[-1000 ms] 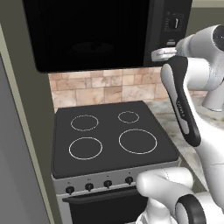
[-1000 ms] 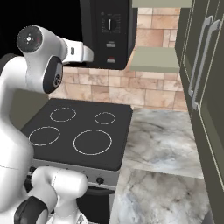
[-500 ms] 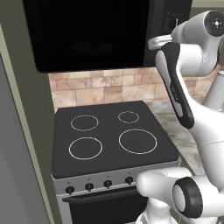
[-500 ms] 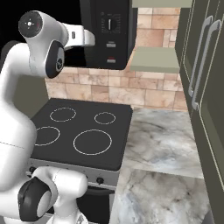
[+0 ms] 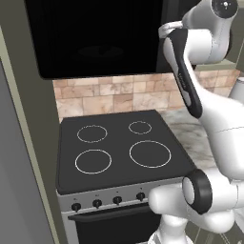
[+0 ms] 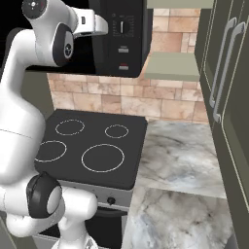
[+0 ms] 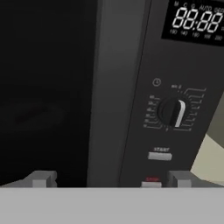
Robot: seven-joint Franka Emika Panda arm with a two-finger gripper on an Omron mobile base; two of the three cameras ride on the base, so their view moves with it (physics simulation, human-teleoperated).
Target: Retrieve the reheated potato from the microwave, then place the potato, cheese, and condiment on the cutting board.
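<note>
Up high, open hand [image 7: 109,178] faces the microwave [image 7: 131,87] door edge.

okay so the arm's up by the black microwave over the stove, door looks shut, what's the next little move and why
Probably ease the open gripper forward toward the big black boxy microwave, at the right edge of its dark door beside the control strip's round dial. The door looks closed, the fingertips straddle that edge, and nothing is held, so opening comes first.
</note>
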